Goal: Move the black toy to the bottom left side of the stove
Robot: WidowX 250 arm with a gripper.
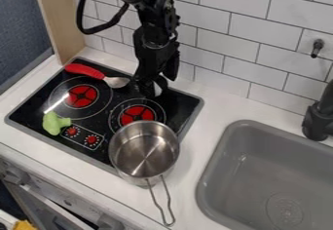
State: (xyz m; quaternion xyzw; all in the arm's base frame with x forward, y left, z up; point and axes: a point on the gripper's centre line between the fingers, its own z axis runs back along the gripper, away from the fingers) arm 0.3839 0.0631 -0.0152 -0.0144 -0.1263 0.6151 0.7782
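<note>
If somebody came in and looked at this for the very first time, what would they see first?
Probably the big shiny metal pot, sitting over the front right edge of the black stove with its long wire handle sticking out over the counter. Next might be the black robot arm hanging down over the back of the stove, and the bright red-handled spoon at the stove's back left.

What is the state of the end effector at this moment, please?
End effector, at the back of the stove near the spoon: open or closed cannot be told, nor whether it holds something.
</note>
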